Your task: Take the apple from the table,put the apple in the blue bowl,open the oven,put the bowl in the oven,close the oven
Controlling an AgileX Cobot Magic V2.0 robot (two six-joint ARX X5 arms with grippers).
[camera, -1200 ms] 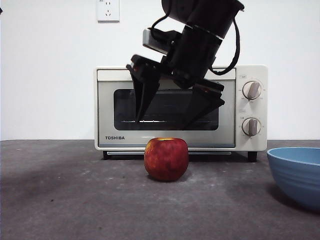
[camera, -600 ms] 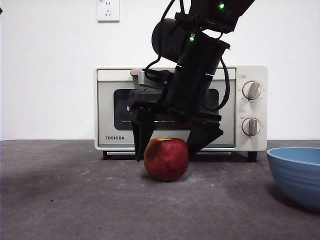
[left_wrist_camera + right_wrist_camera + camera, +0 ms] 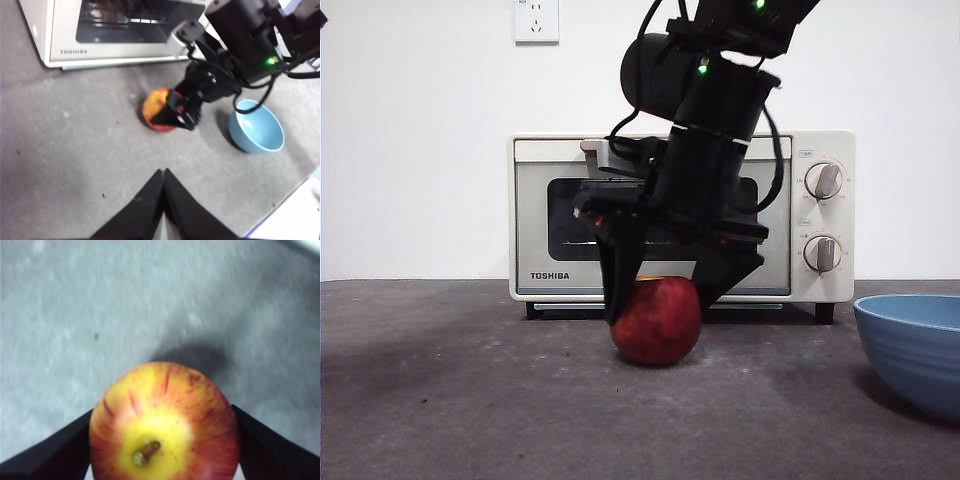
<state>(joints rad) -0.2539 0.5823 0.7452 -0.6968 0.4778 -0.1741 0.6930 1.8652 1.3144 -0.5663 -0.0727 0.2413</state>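
The red apple (image 3: 657,325) sits on the dark grey table (image 3: 470,400) in front of the oven (image 3: 542,212). My right gripper (image 3: 660,308) has come down from above and is shut on the apple, one black jaw on each side. The right wrist view shows the apple (image 3: 162,425) from above, its yellow stem hollow up, with both jaws pressing its flanks. The blue bowl (image 3: 915,345) stands empty at the right edge. From above, the left wrist view shows my shut left gripper (image 3: 163,175), the apple (image 3: 155,102) and the bowl (image 3: 257,127).
The oven door is closed, and its two knobs (image 3: 823,180) are on the right side. A wall socket (image 3: 536,20) is high on the white wall. A black tip of the left arm (image 3: 322,15) shows at the top left corner.
The right gripper came down from in front of the oven window around the apple, and its jaws closed onto the apple's sides. The apple shifted slightly to the right.
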